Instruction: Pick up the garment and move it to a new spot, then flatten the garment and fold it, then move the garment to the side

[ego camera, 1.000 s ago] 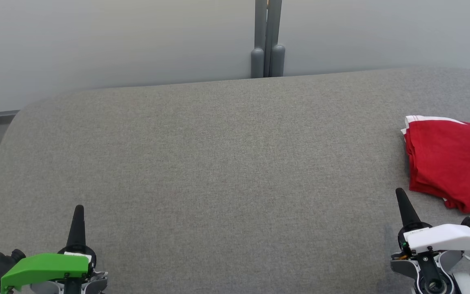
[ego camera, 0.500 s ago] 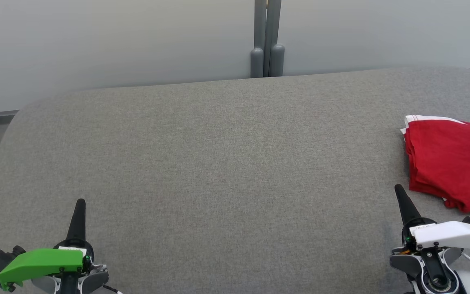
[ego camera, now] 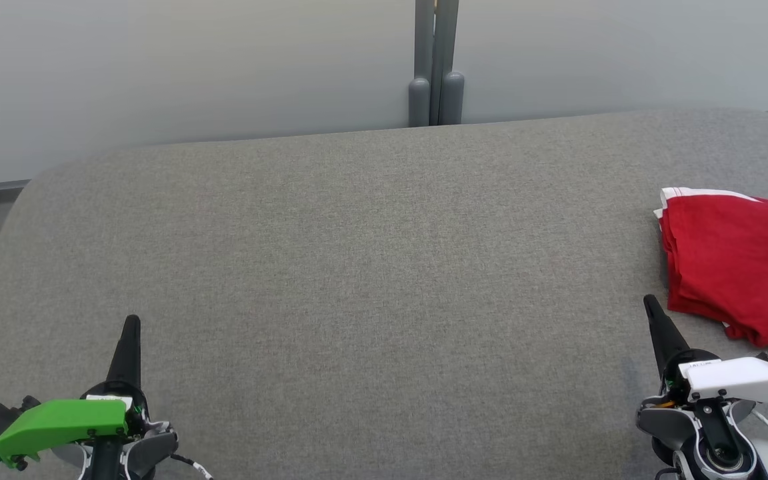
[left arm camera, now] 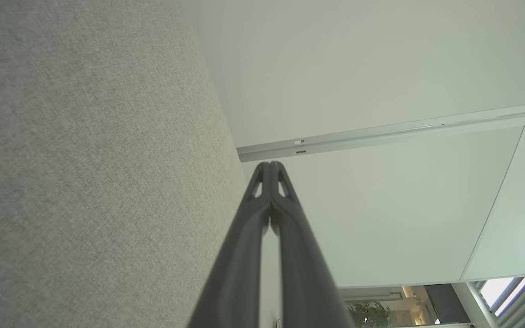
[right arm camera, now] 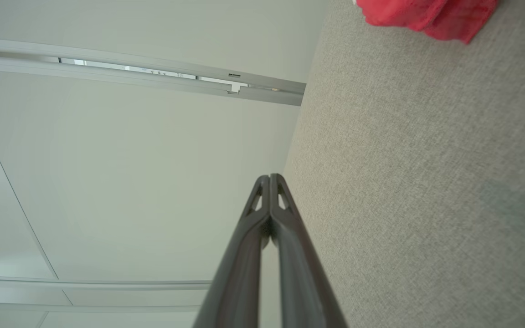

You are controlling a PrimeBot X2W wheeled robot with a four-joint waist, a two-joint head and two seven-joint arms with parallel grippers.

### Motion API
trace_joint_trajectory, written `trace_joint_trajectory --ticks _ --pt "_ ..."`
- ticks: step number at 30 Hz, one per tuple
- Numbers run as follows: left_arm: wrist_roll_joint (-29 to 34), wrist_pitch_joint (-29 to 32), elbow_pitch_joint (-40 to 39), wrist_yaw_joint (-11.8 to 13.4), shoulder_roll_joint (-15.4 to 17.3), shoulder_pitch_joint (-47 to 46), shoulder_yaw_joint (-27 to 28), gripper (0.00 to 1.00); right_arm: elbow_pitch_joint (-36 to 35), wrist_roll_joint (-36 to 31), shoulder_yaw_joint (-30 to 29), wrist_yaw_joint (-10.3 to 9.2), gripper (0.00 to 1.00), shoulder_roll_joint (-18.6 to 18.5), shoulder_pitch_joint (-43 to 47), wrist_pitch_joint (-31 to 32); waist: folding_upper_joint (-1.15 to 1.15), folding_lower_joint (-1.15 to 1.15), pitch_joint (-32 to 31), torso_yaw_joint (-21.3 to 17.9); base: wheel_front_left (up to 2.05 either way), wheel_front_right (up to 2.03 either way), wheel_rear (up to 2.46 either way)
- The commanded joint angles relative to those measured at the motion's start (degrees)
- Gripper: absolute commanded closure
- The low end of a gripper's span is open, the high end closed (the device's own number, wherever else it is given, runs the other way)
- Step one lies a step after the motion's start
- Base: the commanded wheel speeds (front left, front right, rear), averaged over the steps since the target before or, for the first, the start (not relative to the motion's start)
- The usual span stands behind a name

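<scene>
Quick update from me: both my claws are pinched completely closed and holding nothing. My left claw [ego camera: 132,325] is down at the lower left over the near part of the grey fabric table [ego camera: 384,267], with its two dark fingers pressed into a single spike pointing away from me, and the green cover [ego camera: 61,423] on that wrist sits right behind it. On the left wrist camera the fingers meet with no gap at the tips, though there's one further back, with grey cloth on one side and the pale wall [left arm camera: 381,68] on the other. My right claw [ego camera: 651,305] mirrors that at the lower right, with the white cover [ego camera: 741,380] behind it, and it's clamped tip to tip as well, with nothing between the fingers. Neither claw is brushing the tabletop; both are held clearly above it. The red garment [ego camera: 734,267] is lying on the right side of the table in a folded-up bundle. A bit of white trim shows at its far left corner, and its right part runs off the edge of my head view. It's a little beyond my right claw's tip and off to the right, so it's near but not touching, with a strip of bare grey cloth between them. On the right wrist camera it only peeks in at the top corner, clear of the fingertips. It's well apart from my left claw, with the width of the table between them.
</scene>
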Motion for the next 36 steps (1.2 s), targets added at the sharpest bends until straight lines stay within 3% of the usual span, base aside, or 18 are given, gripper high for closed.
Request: trace_joint_trajectory --ticks 1,23,36 --pt "-1.4 0.4 -0.2 -0.3 0.1 -1.3 0.3 1.0 -0.4 1.5 -0.1 0.03 1.0 -0.4 -1.1 0.4 0.0 0.0 0.0 0.0 0.0 0.0 0.0" --pt "-9.1 2.6 -0.2 -0.3 -0.4 -2.5 0.9 1.0 -0.5 11.1 -0.3 0.02 1.0 -0.4 -1.8 2.6 0.0 0.0 0.1 -0.1 0.0 0.0 0.0" --pt "-8.8 2.5 -0.2 -0.3 -0.4 -2.4 0.8 1.0 -0.5 10.9 -0.3 0.02 1.0 -0.4 -1.8 2.6 0.0 0.0 0.1 -0.1 0.0 0.0 0.0"
